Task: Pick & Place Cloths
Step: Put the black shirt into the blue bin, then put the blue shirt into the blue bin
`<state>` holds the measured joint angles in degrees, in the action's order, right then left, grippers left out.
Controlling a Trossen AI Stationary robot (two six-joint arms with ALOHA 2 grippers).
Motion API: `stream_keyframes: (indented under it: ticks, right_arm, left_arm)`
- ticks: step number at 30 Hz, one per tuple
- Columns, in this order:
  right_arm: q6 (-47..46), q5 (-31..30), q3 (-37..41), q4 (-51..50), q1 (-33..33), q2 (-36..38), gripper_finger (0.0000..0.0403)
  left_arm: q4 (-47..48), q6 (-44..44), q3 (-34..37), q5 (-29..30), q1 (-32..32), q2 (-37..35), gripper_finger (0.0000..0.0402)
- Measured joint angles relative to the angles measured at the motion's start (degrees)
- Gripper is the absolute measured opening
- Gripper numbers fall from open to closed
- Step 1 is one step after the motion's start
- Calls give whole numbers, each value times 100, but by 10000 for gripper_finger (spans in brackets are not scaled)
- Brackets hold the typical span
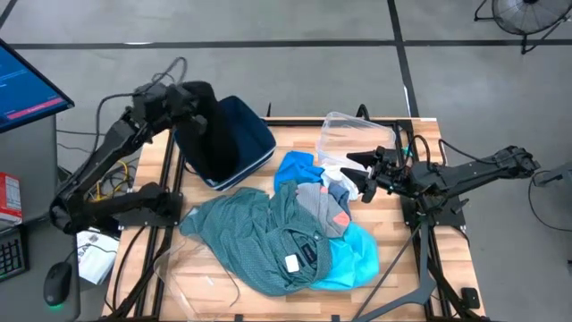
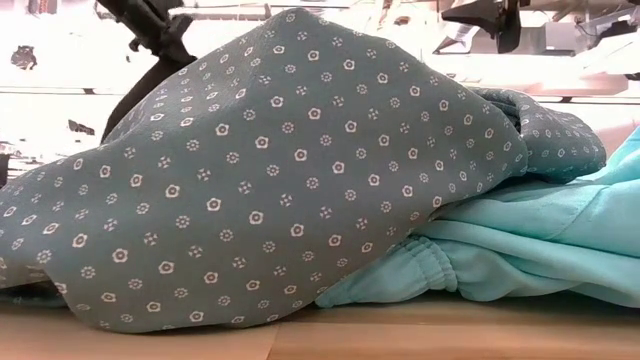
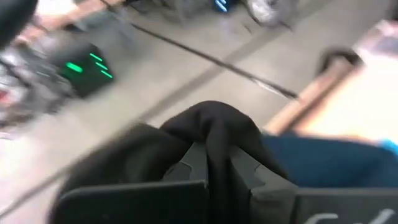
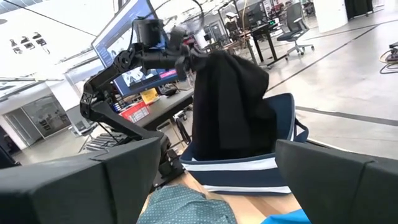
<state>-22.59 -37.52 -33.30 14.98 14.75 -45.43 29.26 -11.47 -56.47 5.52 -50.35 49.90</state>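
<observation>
At the left we see the left gripper [image 1: 183, 100] raised, jaws clamped on the black garment [image 1: 204, 134], which hangs into the dark blue bin [image 1: 255, 134]. The teal shirt [image 1: 259, 237], blue top [image 1: 297, 167] and turquoise top [image 1: 357, 255] lie heaped mid-tabletop [image 1: 295, 136]. At the right, the right gripper [image 1: 366, 179] hovers, jaws apart.
</observation>
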Motion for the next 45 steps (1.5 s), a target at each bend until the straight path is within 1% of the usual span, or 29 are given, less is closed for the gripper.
stream_keyframes:
  ticks: [2, 5, 7, 9, 12, 14, 18, 21, 25, 28, 30, 34, 40, 43, 45]
  right_arm:
    - [2, 0, 0, 0, -31, 0, 311]
    - [2, 0, 0, 0, -32, 0, 311]
    - [2, 1, -1, 0, -32, 0, 311]
    - [2, 1, 0, 0, -32, 0, 311]
    - [0, 0, -2, 0, -32, 0, 311]
    - [-32, 0, -1, 2, -30, 0, 311]
    - [-132, 0, 0, 0, -27, 0, 311]
    - [-147, 0, -2, 2, -27, 0, 311]
    - [-151, 0, 0, 2, -27, 0, 311]
    - [-166, 0, 0, 14, -27, 0, 311]
    - [-284, 0, 0, 20, -27, 0, 311]
    - [-437, 7, -1, 5, -17, 0, 311]
    - [-446, 15, 0, 4, -16, 0, 311]
    - [-445, 15, 0, 3, -16, 1, 311]
    - [-441, 17, 0, 2, -16, 0, 311]
  left_arm:
    - [360, 24, 0, -200, 180, 219, 1]
    - [839, 228, 0, -300, 454, 640, 1]
    - [990, 336, 0, -549, 636, 968, 1]
    - [970, 437, 0, -707, 831, 1294, 1]
    - [965, 631, -4, -561, 1081, 1835, 1]
    - [962, 860, -4, -577, 1182, 2176, 1]
    - [768, 1104, -2, -1049, 1439, 2769, 4]
    - [407, 1307, -2, -1161, 1714, 2967, 3]
    - [-182, 1472, -2, -1092, 1963, 2918, 3]
    - [-342, 1304, -2, -471, 2052, 2755, 14]
    - [-294, 1107, -2, -127, 2052, 2624, 32]
    - [-249, 880, -2, -46, 1941, 2270, 83]
    - [-157, 863, -2, -80, 1965, 1805, 173]
    - [8, 1087, -2, 94, 2043, 1530, 214]
    - [233, 1377, -2, 324, 2110, 1306, 229]
